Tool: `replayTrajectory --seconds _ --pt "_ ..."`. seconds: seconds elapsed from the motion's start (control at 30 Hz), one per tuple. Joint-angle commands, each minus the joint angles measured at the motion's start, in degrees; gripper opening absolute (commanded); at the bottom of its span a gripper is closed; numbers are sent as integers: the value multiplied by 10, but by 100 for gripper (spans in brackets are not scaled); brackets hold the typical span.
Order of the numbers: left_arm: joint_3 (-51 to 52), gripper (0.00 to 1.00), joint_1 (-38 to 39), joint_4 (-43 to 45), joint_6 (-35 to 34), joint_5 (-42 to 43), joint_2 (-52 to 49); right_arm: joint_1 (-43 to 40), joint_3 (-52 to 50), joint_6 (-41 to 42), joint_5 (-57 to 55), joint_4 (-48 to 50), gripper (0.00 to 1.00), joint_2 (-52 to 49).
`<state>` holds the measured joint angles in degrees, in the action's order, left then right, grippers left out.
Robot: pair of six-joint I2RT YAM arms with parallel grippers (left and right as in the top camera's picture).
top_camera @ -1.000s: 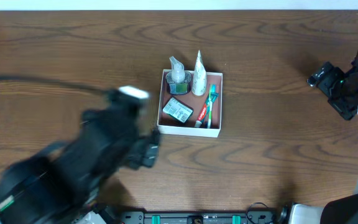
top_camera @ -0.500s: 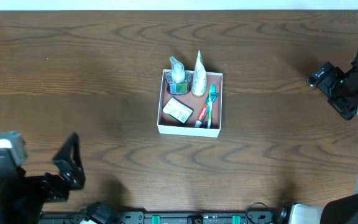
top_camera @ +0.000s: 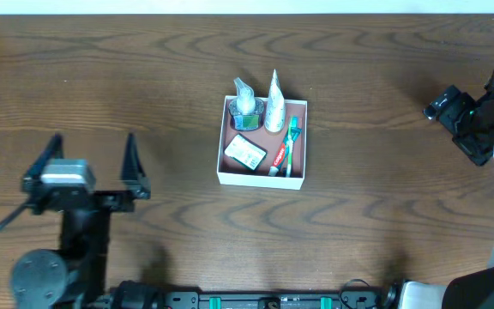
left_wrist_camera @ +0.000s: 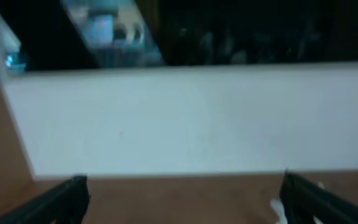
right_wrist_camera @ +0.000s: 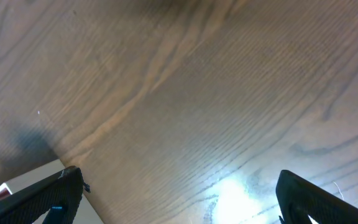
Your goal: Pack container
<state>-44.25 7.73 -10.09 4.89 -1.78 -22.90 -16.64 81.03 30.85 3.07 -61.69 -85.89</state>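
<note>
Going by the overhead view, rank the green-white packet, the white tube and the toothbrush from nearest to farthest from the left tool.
1. Packet: lies in the left half of the container, on the side facing the left tool.
2. White tube: stands at the container's far wall, right of the middle.
3. Toothbrush: lies along the right wall, farthest away.

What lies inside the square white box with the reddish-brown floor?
A clear green-tinted bottle, white tube, green-white packet, teal toothbrush and red-white toothpaste tube. The box floor shows between them.
</note>
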Motion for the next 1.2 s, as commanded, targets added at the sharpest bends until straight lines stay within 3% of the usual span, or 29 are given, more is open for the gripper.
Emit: replayTrajectory --seconds 0.0,0.2,0.5,1.17 --pt "96 98 -23 75 26 82 47 -2 5 6 2 0 99 -4" --pt "226 98 -55 158 26 129 127 -2 5 6 2 0 99 -4" --pt "341 98 -80 165 23 179 202 -2 5 6 2 0 99 -4" --pt "440 98 -79 153 5 192 228 -2 5 6 2 0 99 -4"
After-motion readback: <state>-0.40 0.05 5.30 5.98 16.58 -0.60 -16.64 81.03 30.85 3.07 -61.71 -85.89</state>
